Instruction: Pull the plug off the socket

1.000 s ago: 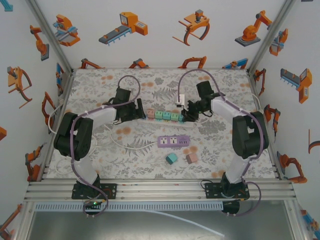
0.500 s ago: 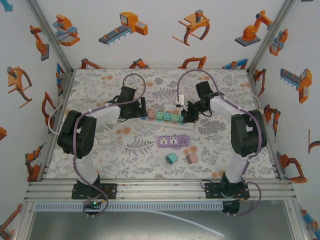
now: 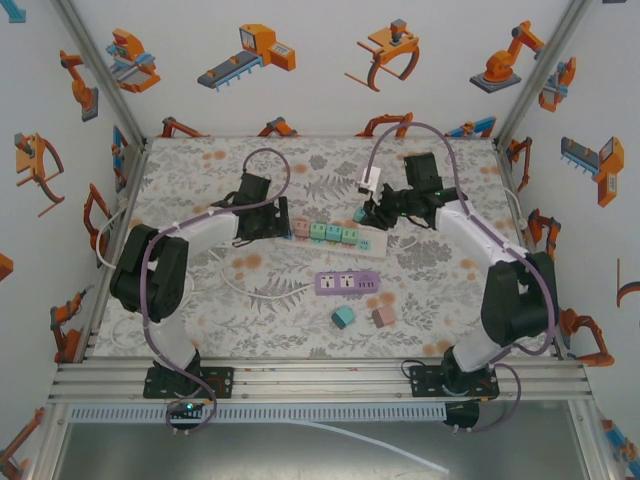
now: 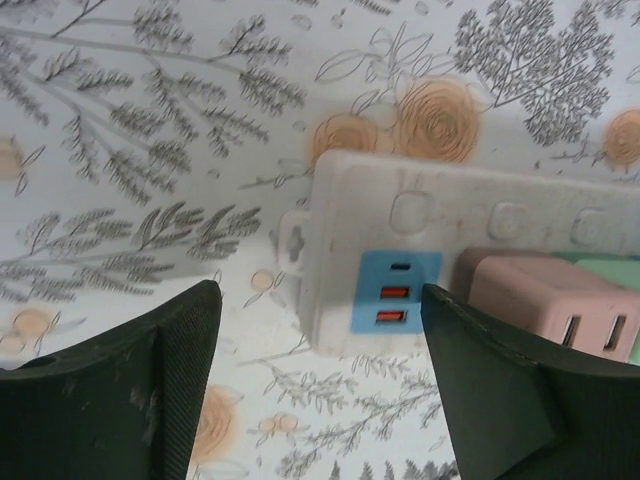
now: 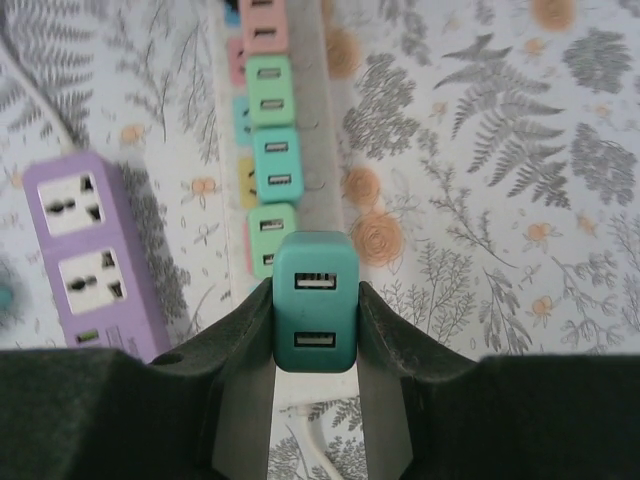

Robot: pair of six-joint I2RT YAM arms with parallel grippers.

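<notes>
The right hand (image 5: 315, 300) pinches the teal plug (image 5: 313, 262), holding it clear of the white power strip (image 4: 480, 215), above the strip's end. The left hand (image 4: 320, 292) is spread, with a finger on either side of the strip's other end near the pink plug (image 4: 540, 300) on the floral desk (image 4: 150, 120)

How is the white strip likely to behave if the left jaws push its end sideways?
The strip looks like a stiff moulded bar, so it would probably slide or pivot whole rather than bend. Nothing visibly fastens it to the table, so expect little resistance. The plugs in it add some weight.
</notes>
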